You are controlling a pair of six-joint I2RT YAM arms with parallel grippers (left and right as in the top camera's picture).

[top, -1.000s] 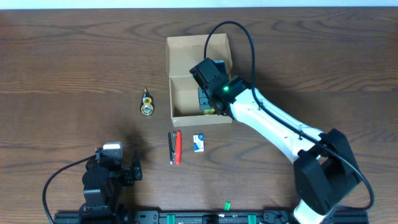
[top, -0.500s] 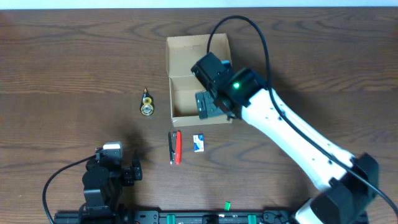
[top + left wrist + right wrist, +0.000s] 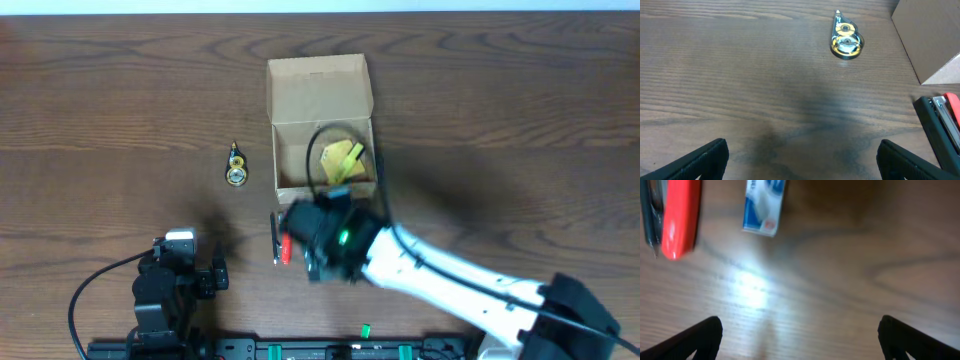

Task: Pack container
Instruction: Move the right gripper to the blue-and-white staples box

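- The left arm's fingers (image 3: pixel 802 150) hover low over bare worktop (image 3: pixel 740 100) near the front-left edge. They are spread wide, with nothing between them and nothing touched.
- A small tape dispenser with a yellow wheel (image 3: pixel 237 166) lies on the worktop just left of the container, its tip pointing to the far edge.
- A red and black stapler (image 3: pixel 281 238) lies in front of the container's near-left corner, lengthwise front to back. The right arm partly covers it in the overhead view.
- The container (image 3: pixel 295 150) sits at the middle of the worktop, opening upward. Its long axis runs left to right. The hinged lid (image 3: pixel 318 90) is thrown open and points toward the far edge.
- A crumpled yellow item (image 3: pixel 340 160) lies inside the container, toward its right wall.
- The right arm's fingers (image 3: pixel 800 325) hang above the worktop just in front of the container. They are wide apart, holding nothing and touching nothing.
- In the right wrist view, the stapler lies ahead of the fingers to the left, with a small blue and white packet (image 3: pixel 764 207) beside it. Both are clear of the fingers.
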